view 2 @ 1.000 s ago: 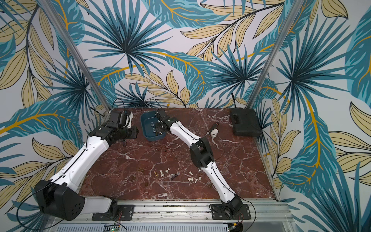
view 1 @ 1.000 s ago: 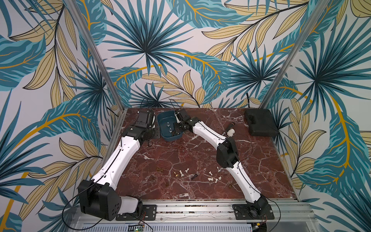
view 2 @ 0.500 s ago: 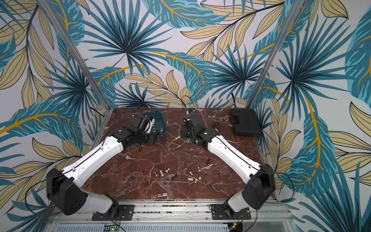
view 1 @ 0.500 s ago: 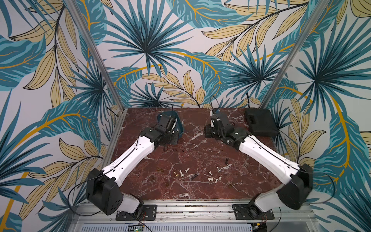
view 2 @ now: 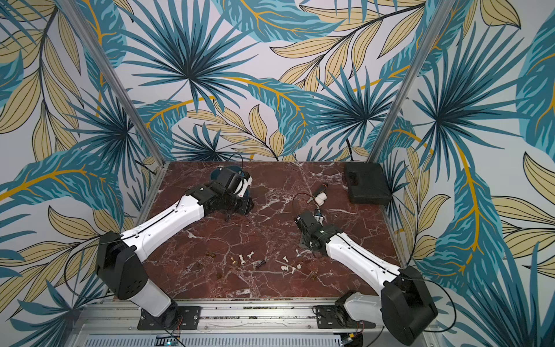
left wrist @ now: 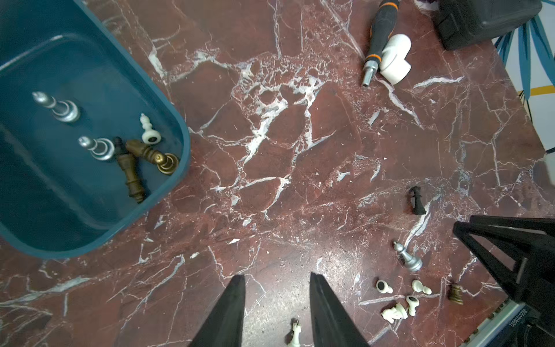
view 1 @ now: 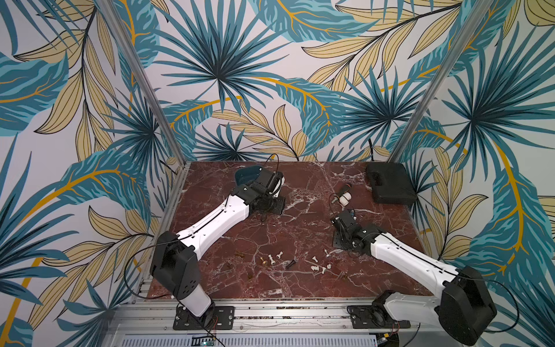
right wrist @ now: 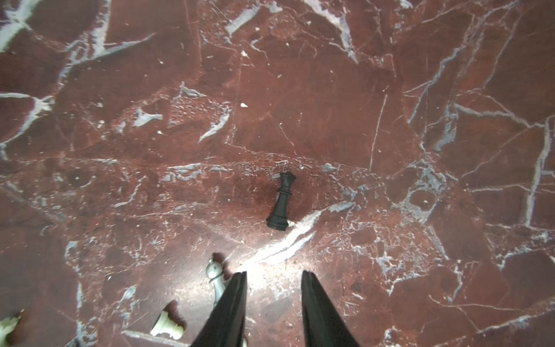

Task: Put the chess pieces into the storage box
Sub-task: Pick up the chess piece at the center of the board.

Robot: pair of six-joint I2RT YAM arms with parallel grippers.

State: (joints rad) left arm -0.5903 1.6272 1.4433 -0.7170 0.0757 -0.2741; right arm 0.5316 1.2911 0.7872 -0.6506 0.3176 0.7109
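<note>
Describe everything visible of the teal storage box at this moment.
The storage box is a teal, lidless tub of smooth, plastic-looking material with rounded corners. It sits upright on the marble table, toward its back left. Five chess pieces sit gathered at one end inside: two silver, one white, two bronze-brown. In a top view the left arm hides most of it.

Storage box (left wrist: 60, 210) sitting at the table's (view 1: 300, 216) far left, several chess pieces (left wrist: 132, 171) lying inside it, case (view 1: 390, 184) sitting far right, tool (left wrist: 380, 33) and fitting (left wrist: 395, 60) lying touching between them, scattered pieces (view 1: 271, 259) lying along the near edge.
</note>
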